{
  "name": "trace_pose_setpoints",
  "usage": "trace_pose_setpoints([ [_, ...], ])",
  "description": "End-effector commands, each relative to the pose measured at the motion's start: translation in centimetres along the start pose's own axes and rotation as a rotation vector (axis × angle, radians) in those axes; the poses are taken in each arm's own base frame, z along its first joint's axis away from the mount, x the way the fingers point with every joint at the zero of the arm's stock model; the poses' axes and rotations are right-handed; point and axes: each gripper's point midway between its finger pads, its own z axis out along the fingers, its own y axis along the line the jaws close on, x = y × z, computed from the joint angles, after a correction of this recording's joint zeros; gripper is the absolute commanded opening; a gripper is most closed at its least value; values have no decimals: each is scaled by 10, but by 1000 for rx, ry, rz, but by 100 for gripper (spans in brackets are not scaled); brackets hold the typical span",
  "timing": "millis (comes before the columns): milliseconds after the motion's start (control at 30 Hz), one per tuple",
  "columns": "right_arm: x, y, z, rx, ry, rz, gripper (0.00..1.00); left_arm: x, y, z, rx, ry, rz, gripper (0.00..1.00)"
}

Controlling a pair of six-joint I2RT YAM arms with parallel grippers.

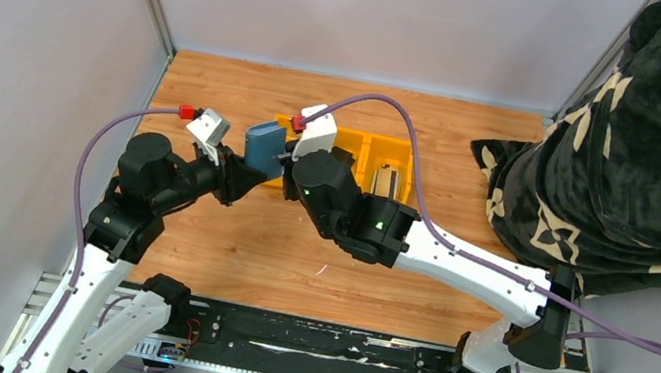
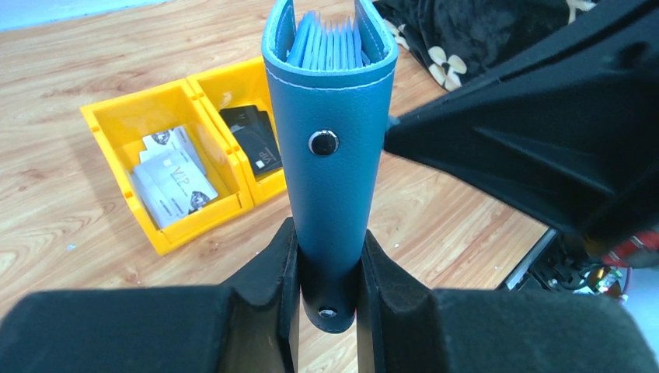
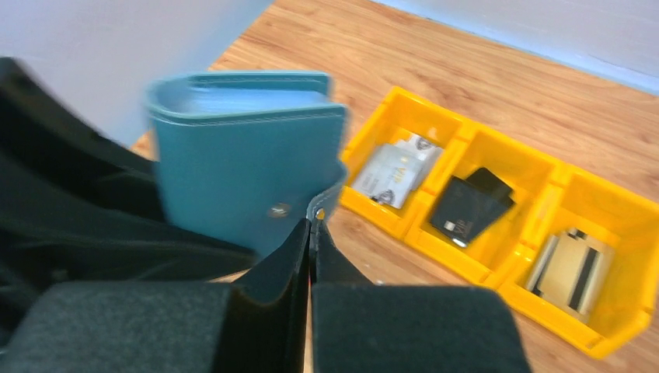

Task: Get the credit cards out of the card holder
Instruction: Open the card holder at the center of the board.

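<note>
The left gripper (image 2: 328, 268) is holding the card holder (image 2: 330, 116) by its lower end, the fingers narrowed against its two blue-grey faces. It is keeping the holder up above the wooden table (image 1: 295, 252). From overhead the holder is hanging in the air between the two arms, just in front of the left end of the yellow tray (image 3: 377, 214). Its far end is gaping, and a fan of paler blue pockets is showing inside, though I cannot tell whether any card is sitting in them. The right gripper (image 3: 311, 233) is coming in from the other side with its fingers pressed tight together, the tips right at the little snap flap on the holder's edge. Whether the flap is actually caught between them, I cannot tell. Over in the tray, a small heap of white credit cards (image 2: 171, 179) is lying in the left compartment. A few black cards are lying in the middle one. A pale card with black stripes (image 3: 571, 268) is lying in the right one. A dark blanket with cream flowers (image 1: 637, 147) is bunching up along the right side of the table.
</note>
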Motion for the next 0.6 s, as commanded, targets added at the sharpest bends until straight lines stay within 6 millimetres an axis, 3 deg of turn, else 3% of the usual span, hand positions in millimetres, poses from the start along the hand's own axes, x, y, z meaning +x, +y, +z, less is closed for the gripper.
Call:
trace_pose_setpoints([
  [0,0,-53,-8,165,-6,2,0,-25,-18,-9,61,-85,36,0],
  [233,5,-70,-19,156,1,45,0,-31,-30,-13,118,-99,46,0],
  [300,3,-65,-21,80,-1,69,3,-33,-36,-14,152,-104,56,0],
  [333,-3,-65,-25,18,-12,92,10,-35,-42,-16,182,-106,65,0],
  [433,-3,-52,-36,-236,-6,142,42,-37,-61,-21,289,-101,85,0],
  [567,-15,-32,-65,-567,10,147,61,-34,-84,-29,432,-68,91,0],
])
